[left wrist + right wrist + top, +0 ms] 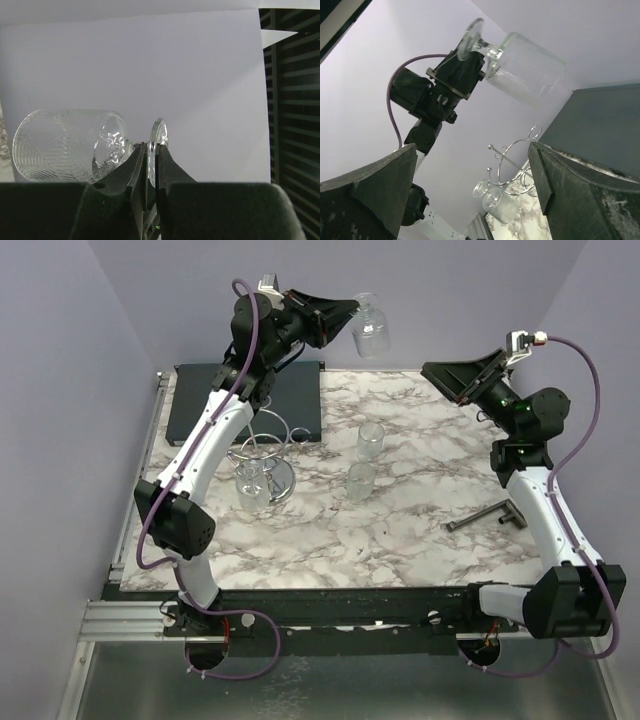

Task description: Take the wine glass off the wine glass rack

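We see the wine glass (pixel 370 328) off the rack and up in the air, over the far edge of the tabletop (pixel 420 540) and in front of the lilac back wall. The left end effector (pixel 345 312) is clamped on its foot, and the patterned bowl sticks out past the fingertips at a tilt (in the left wrist view it lies nearly on its side). From the right wrist camera, we see the same glass high above everything else, touching nothing but the fingers.

Below and nearer to us, the wine glass rack (pixel 265 455) stands on its round base at the left of the tabletop. Another glass (pixel 252 483) hangs from its wire arms, bowl down. Just behind the rack lies a dark rectangular mat (pixel 250 400).

Two more clear glasses (pixel 371 440) (pixel 360 480) stand near the middle of the marble surface, one just in front of the other. A dark grey T-shaped bar (pixel 490 515) lies flat towards the right.

The right end effector (pixel 440 375) hovers above the far right of the tabletop. Its fingers (pixel 370 190) are spread wide with nothing between them, and it points towards the lifted glass.
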Tool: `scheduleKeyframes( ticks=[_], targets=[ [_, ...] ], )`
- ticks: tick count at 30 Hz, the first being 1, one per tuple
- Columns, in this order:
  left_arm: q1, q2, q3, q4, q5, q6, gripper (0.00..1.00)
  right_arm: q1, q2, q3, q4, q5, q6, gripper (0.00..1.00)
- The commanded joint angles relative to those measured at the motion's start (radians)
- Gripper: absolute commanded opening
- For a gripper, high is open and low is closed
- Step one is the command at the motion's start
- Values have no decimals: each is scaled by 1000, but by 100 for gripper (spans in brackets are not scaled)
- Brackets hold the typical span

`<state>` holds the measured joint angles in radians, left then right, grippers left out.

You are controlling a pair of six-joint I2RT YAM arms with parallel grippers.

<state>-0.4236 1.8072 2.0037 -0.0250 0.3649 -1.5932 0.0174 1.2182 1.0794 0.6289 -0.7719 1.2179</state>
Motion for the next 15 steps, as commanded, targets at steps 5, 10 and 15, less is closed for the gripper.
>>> scheduleKeyframes(
  ticks=[5,10,15],
  targets=[
    [-43,-96,-63,236,-47,-188,0,37,103,-5,202,-4,57,99],
    [-68,-91,-83,279,-52,-230,0,65,168,28,249,0,71,99],
    [-79,-97,-103,298,-62,-244,0,73,193,6,349,15,122,99]
  ],
)
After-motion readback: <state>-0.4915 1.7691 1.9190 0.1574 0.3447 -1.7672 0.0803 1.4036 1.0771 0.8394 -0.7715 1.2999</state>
